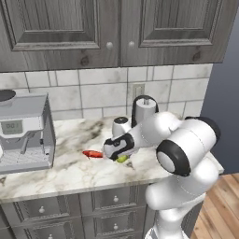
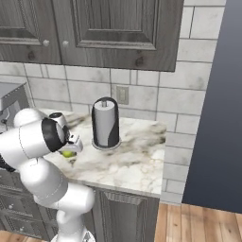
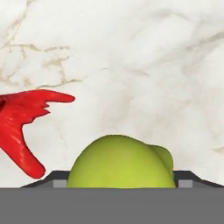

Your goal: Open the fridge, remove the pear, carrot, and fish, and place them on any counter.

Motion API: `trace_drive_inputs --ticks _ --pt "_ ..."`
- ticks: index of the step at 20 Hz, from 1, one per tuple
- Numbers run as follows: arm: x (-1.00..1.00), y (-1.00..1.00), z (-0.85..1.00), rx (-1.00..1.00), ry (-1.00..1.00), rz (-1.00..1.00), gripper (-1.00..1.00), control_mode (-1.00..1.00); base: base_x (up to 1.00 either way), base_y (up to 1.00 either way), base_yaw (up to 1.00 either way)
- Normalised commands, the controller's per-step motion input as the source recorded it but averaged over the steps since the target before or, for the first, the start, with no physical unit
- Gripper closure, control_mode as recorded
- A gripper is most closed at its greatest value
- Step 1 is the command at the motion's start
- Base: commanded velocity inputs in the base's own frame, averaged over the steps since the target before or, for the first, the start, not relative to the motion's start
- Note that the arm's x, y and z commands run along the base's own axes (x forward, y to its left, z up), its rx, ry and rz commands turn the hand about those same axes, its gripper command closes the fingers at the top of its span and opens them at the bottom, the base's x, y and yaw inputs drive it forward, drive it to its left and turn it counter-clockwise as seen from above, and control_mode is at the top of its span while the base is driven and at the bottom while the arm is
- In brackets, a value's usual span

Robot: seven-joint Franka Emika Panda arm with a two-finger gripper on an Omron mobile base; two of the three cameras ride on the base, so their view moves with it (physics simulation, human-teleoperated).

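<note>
Right up close sits the pear (image 3: 120, 162), a smooth, rounded yellow-green fruit resting on the counter (image 3: 144, 65) between the spread jaws of the gripper (image 1: 122, 156), which stand apart and do not pinch it. Just beside it lies the fish (image 3: 22, 124), bright red with a ragged, finned outline. Farther back stand a dark paper towel holder (image 2: 105, 124) and a grey coffee machine (image 1: 23, 133).

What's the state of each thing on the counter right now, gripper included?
pear: on the counter, between the open gripper's tips
fish: lying flat on the counter, beside the pear, apart from it
gripper: open, low over the pear
paper towel roll: upright in its holder
upper cabinet doors: shut
</note>
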Motion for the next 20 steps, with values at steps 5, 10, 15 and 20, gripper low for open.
trace_drive_inputs --ticks 5,10,15,20 --pt "-0.01 0.0 0.01 0.0 -0.25 0.0 -1.0 -1.0 0.0 0.0 0.0" --pt "-0.08 0.0 0.19 0.01 -0.33 0.0 -1.0 -1.0 0.0 0.0 0.0" --pt "-0.07 -0.05 0.56 0.09 -0.07 0.0 -1.0 -1.0 0.0 0.0 0.0" --pt "-0.3 -0.33 0.85 0.08 0.01 0.0 -1.0 -1.0 0.0 0.0 0.0"
